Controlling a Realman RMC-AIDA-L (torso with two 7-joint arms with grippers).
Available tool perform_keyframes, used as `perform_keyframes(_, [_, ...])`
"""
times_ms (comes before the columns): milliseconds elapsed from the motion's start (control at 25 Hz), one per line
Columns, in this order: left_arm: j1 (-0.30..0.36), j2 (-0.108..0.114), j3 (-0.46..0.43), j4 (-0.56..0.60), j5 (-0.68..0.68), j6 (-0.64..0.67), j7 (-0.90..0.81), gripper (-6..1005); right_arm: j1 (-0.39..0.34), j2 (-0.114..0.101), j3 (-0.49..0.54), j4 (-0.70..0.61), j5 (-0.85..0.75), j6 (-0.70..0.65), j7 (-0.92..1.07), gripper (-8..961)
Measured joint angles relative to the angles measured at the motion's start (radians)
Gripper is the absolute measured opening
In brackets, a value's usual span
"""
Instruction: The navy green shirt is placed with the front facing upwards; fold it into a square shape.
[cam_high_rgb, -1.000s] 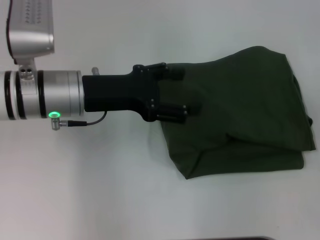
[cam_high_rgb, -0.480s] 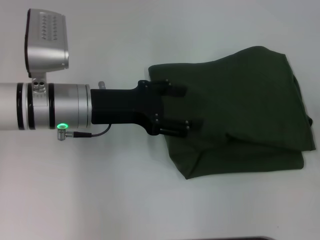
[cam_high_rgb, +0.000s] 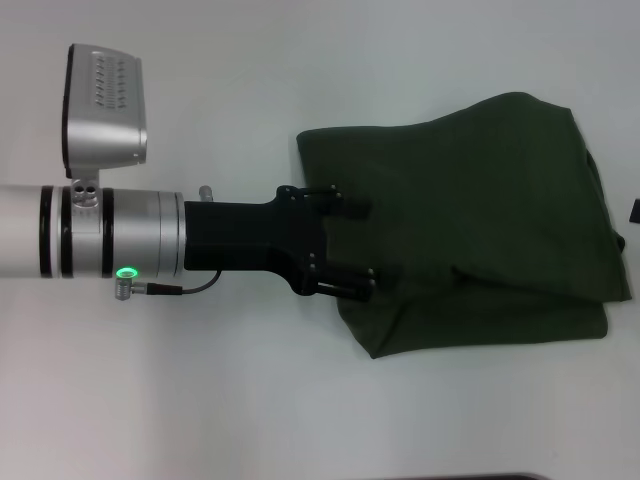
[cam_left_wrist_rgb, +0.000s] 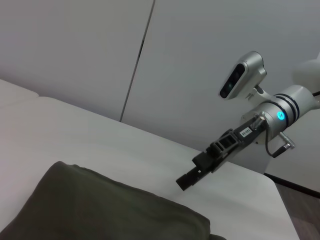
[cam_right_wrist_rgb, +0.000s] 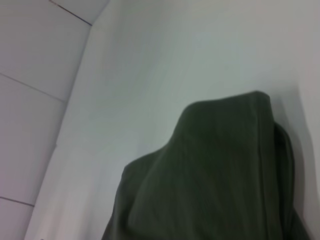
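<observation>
Navy green shirt (cam_high_rgb: 490, 210): matt soft cloth w/ creases; table (cam_high_rgb: 200, 400): smooth matt white surface; left gripper (cam_high_rgb: 350, 245): matt black plastic-looking body on a brushed silver metal-looking wrist; right gripper (cam_left_wrist_rgb: 195, 172): black matt, same finish.

The navy green shirt (cam_left_wrist_rgb: 107, 207) lies folded on the white table (cam_left_wrist_rgb: 100, 140), its rounded corner rising on the side away from the camera. Beyond the shirt, above the table's far end, the right arm's black end effector (cam_left_wrist_rgb: 186, 181) points down toward the cloth without touching it. Behind the end effector the silver wrist carries a glowing blue ring light (cam_left_wrist_rgb: 279, 115) and a camera housing (cam_left_wrist_rgb: 241, 75).
</observation>
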Motion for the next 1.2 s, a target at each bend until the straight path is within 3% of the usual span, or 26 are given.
perform_keyframes(1200, [-0.003,-0.003,0.009,-0.019,-0.009,0.006,0.029,950,-0.022,0.007,-0.004,0.039,-0.082,-0.009,0.014,889])
